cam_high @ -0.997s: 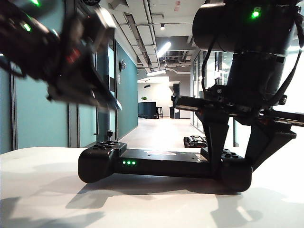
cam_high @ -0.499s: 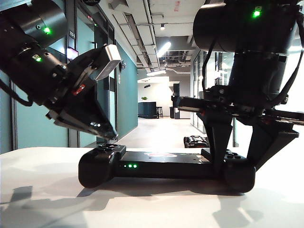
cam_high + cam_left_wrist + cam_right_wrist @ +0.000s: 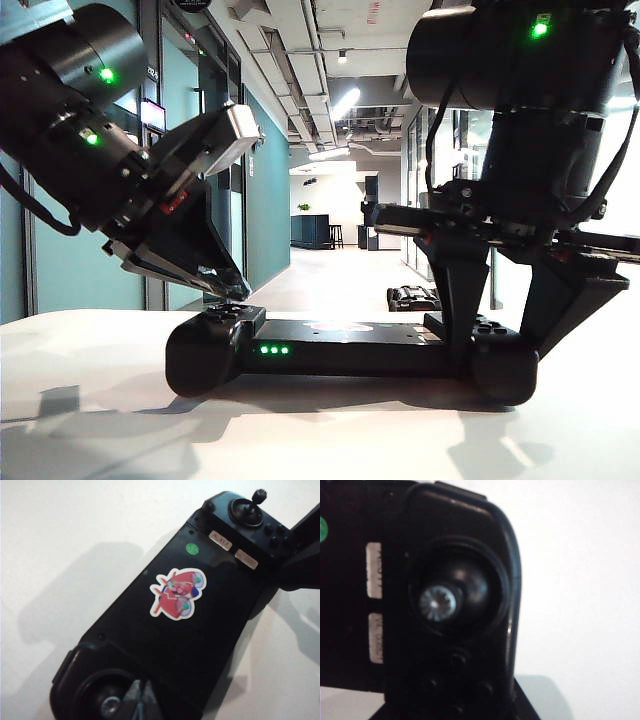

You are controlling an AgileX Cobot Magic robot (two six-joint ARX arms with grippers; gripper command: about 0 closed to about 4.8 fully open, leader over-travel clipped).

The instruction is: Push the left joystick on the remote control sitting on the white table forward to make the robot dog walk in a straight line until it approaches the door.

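On the left of the exterior view we hold our left arm slanted down toward the table, green lights glowing on its dark housing. Our left gripper (image 3: 232, 292) points down and to the right, its fingers (image 3: 142, 702) pressed together into one narrow tip. On the right our other arm hangs from above, wrist pointing straight down. Our right gripper (image 3: 505, 350) stands with its two black fingers (image 3: 457, 310) spread apart, reaching down to the table
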